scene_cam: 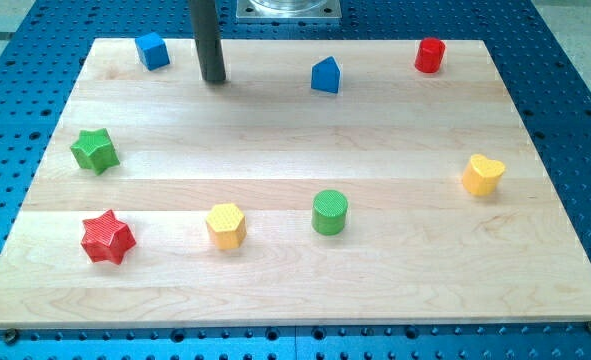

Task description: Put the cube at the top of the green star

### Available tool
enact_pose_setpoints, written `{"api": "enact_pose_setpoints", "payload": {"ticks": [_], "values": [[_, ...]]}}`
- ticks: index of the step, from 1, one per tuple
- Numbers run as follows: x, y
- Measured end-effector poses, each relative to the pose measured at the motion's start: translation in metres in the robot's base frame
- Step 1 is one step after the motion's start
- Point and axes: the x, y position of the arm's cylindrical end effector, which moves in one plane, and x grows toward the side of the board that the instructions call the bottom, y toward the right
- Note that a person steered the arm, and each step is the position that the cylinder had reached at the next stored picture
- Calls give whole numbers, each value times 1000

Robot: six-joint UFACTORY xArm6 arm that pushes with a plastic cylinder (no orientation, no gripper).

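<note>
A blue cube (152, 50) sits near the board's top left corner. A green star (95, 150) lies at the view's left, well below the cube. My tip (213, 79) rests on the board just right of the cube and slightly below it, a short gap apart. The rod rises from there out of the view's top.
A blue house-shaped block (326, 75) is at top centre, a red cylinder (430, 55) at top right. A yellow heart (483, 174) is at the right. A red star (107, 237), a yellow hexagon (226, 225) and a green cylinder (329, 212) line the lower part. The wooden board (295, 290) lies on a blue perforated table.
</note>
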Motion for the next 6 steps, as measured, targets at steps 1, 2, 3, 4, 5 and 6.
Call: {"api": "enact_pose_setpoints", "payload": {"ticks": [1, 2, 3, 4, 5, 6], "values": [[-47, -49], [-31, -96], [5, -116], [-10, -138], [88, -151], [84, -157]]}}
